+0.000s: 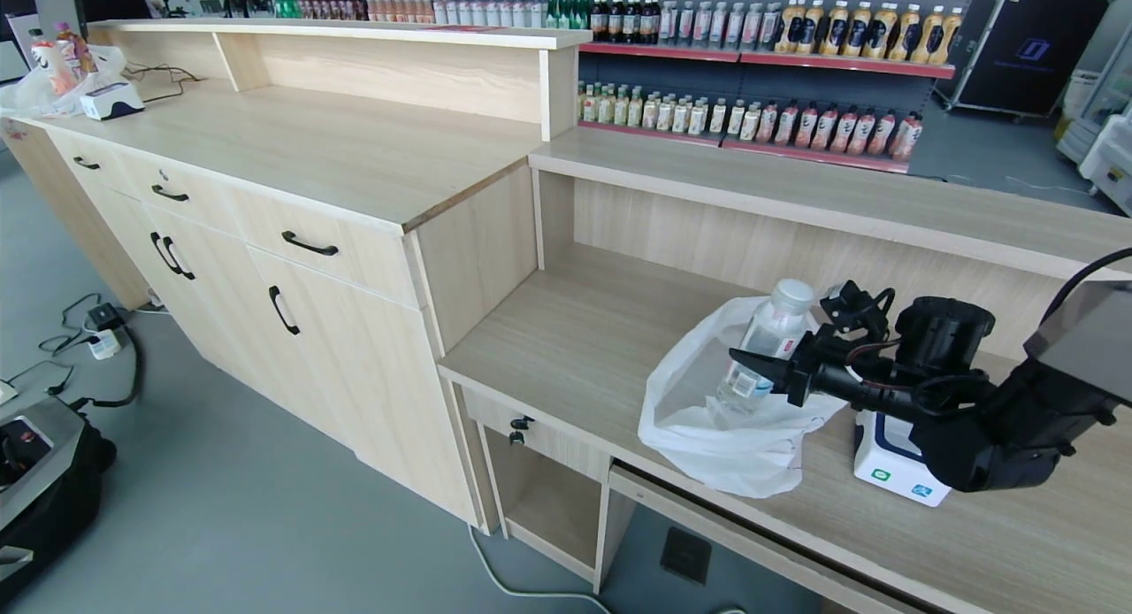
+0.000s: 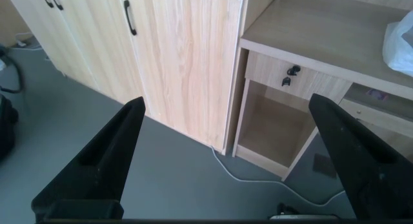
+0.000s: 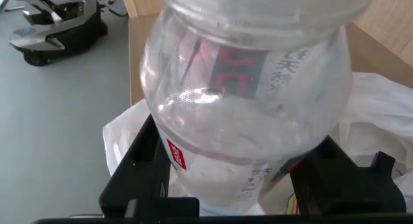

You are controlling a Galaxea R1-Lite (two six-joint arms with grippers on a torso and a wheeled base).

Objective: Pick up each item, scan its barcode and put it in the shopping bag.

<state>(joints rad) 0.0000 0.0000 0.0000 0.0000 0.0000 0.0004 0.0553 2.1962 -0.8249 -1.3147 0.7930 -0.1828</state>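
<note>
Obs. Right gripper [image 1: 783, 372] is clamped on the water bottle [image 1: 766, 335], gripping its lower body near the label. In the right wrist view the two black fingers [image 3: 139, 179] sit on either side of the clear plastic.

The bottle is near upright, cap on top and tipped slightly toward the back of the shopping bag [image 1: 699, 441], with its base down at the bag's open mouth. I cannot tell whether the base touches the bag's lining or hangs just above it.

The bag is white plastic, slumped open on the lower counter [image 1: 566, 331]. The scanner [image 1: 887, 474], a white box, sits just beside the bag under the right arm.

Left gripper [image 2: 227, 104]: fingers wide apart, holding nothing. It is well apart from the bag, out over the floor in front of the cupboard doors [image 2: 181, 56].

Key relation: the bag's opening lies directly below the held bottle, and the bottle's long axis points down into it. The right arm is much the nearer of the two.

Judgement: the step in hand looks like the drop into the bag. The next move would be to lower the bottle along its own axis, then spread the fingers.

Risk: the thin rim of the bag may fold under the base, so that the bottle topples out over the bag's front edge.
</note>
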